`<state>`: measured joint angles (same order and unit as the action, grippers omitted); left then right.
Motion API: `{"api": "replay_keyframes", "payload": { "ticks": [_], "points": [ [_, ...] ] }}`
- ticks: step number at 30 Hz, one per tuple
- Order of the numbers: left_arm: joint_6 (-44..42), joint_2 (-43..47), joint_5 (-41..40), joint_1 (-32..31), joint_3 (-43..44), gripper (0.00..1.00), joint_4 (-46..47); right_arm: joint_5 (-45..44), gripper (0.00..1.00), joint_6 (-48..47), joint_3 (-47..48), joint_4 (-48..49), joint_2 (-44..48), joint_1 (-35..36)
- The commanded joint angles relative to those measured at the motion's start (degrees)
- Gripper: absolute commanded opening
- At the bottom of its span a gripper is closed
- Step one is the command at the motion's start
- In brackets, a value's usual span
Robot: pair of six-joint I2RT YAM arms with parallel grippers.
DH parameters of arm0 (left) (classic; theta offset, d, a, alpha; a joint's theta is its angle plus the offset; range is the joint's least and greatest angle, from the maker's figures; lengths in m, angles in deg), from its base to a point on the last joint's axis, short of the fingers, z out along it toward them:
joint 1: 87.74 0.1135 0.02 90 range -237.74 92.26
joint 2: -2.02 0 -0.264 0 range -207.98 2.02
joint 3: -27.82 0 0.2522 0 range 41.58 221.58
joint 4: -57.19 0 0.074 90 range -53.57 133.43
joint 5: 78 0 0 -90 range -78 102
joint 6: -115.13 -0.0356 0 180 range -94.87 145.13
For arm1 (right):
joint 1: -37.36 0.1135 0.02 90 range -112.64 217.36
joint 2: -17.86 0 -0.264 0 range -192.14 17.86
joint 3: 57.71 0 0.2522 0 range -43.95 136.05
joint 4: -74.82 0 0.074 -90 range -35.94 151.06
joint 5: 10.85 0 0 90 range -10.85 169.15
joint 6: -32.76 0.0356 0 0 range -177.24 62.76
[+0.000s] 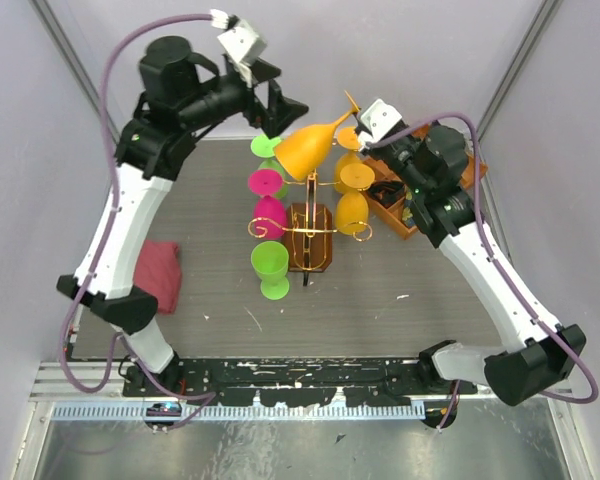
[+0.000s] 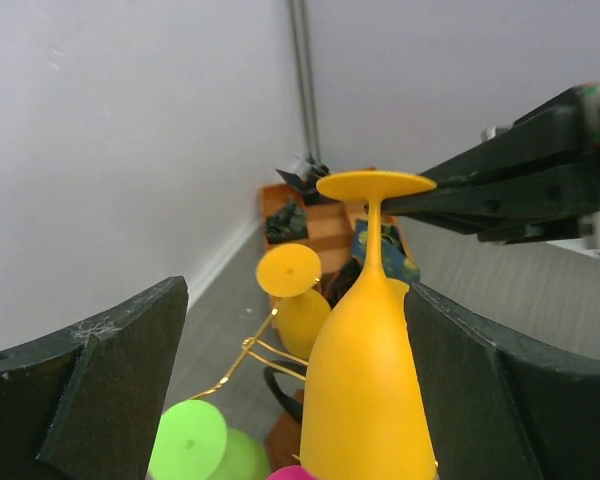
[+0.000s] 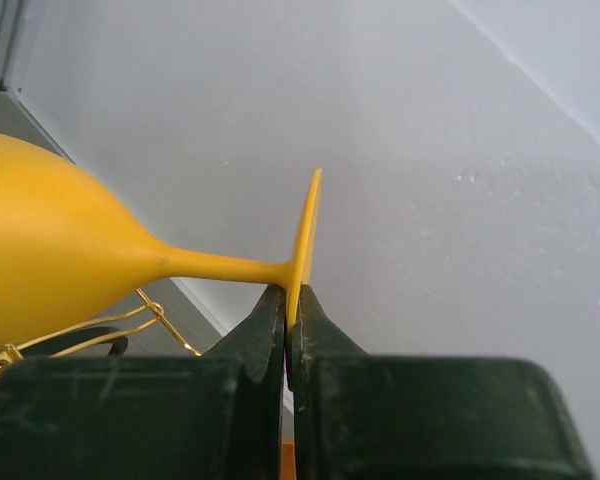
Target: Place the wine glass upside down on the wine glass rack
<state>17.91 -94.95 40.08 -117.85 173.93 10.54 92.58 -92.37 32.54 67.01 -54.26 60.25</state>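
wine glass (image 1: 305, 148), orange, seen from above: it lies tilted in the air over the far side of the wine glass rack (image 1: 310, 240), bowl toward the left arm, foot toward the right arm. the right gripper (image 1: 357, 122) is pinched on the edge of the foot. the left gripper (image 1: 280, 118) sits at the bowl's mouth end, its jaws spread wide. a green glass (image 1: 269, 262), a magenta glass (image 1: 269, 215) and another orange glass (image 1: 352, 210) hang around the rack's gold arms. a red cloth (image 1: 160, 272) lies on the table (image 1: 210, 200) near the left arm, well apart from the rack

left wrist view: the two fingers (image 2: 110, 385) stand far apart at the sides of the frame with the bowl of the wine glass (image 2: 365, 390) between them, foot uppermost. the left one is clear of it; whether the right one brushes the bowl i cannot tell. nothing is gripped here. the right gripper (image 2: 425, 190) reaches in from the right and clamps the foot's rim

right wrist view: the right gripper (image 3: 291, 315) is closed tight on the thin foot disc, its pads (image 3: 265, 330) pressed on either side, with the stem and bowl of the wine glass (image 3: 60, 260) stretching off to the left. a bit of the wine glass rack (image 3: 158, 305), gold wire, shows below the bowl
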Motion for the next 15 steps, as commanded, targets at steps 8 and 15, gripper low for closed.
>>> {"api": "replay_keyframes", "payload": {
  "ticks": [8,15],
  "points": [
    [0.1,-3.7,8.6,-2.4,-4.2,0.95,-0.3,7.7,0.01,-10.8,-0.1,4.9,2.9,4.1],
    [-0.2,-3.9,10.2,-3.3,-5.1,0.93,-0.6,5.8,0.01,-15.8,0.5,3.9,1.1,6.9]
  ]
}}
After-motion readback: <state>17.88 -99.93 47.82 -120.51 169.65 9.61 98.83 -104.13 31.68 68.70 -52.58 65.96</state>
